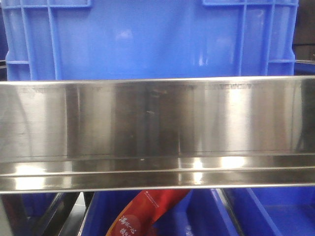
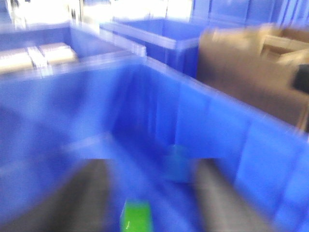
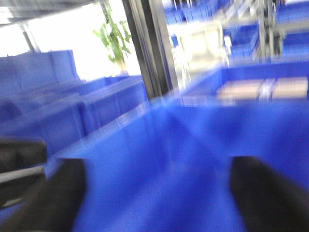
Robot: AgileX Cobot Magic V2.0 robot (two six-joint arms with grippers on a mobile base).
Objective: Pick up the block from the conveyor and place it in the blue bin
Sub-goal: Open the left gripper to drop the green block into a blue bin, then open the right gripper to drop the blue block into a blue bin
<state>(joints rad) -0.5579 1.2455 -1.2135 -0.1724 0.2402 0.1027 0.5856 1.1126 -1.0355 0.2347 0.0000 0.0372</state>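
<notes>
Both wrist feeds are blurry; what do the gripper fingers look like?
Left gripper: two dark grey, thick, blunt fingers. Right gripper: two black, broad, blocky fingers. Blur hides any markings or cables. The front view shows no arm.

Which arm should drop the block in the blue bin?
Probably the left. A green block shows between the left gripper's fingers, right over a blue bin. The right gripper is open with nothing between its fingers. Both wrist views are blurry.
</notes>
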